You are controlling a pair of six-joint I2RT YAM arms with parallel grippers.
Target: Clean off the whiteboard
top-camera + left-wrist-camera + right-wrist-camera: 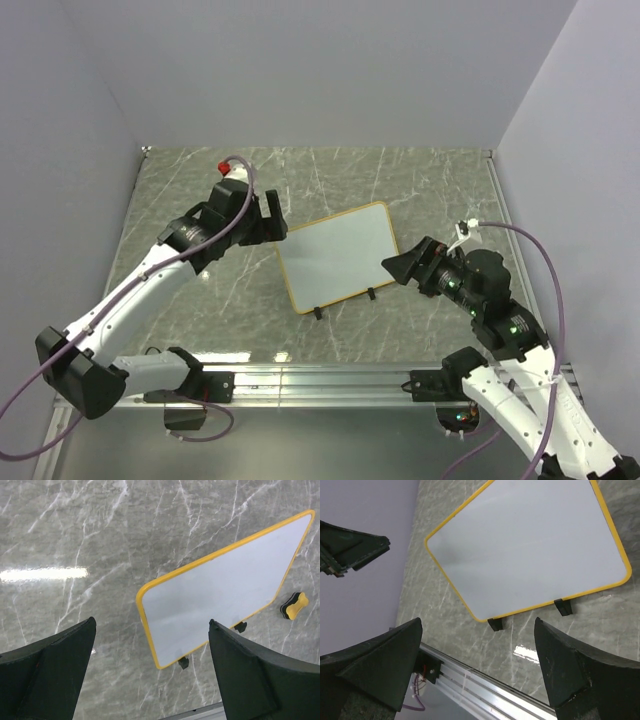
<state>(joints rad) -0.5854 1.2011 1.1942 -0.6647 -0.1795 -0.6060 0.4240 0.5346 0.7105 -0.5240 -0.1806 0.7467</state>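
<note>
The whiteboard lies flat in the middle of the table, white with a thin yellow frame and two black feet on its near edge; its face shows no marks. My left gripper hovers open just off its left edge, and in the left wrist view the whiteboard shows between the spread fingers. My right gripper stands open off the board's right corner, empty, with the whiteboard ahead of the gripper. A small yellow and black eraser lies on the table beside the board.
An aluminium rail runs along the near table edge, also seen in the right wrist view. Grey walls close in the back and both sides. The left arm's gripper shows at the upper left of the right wrist view.
</note>
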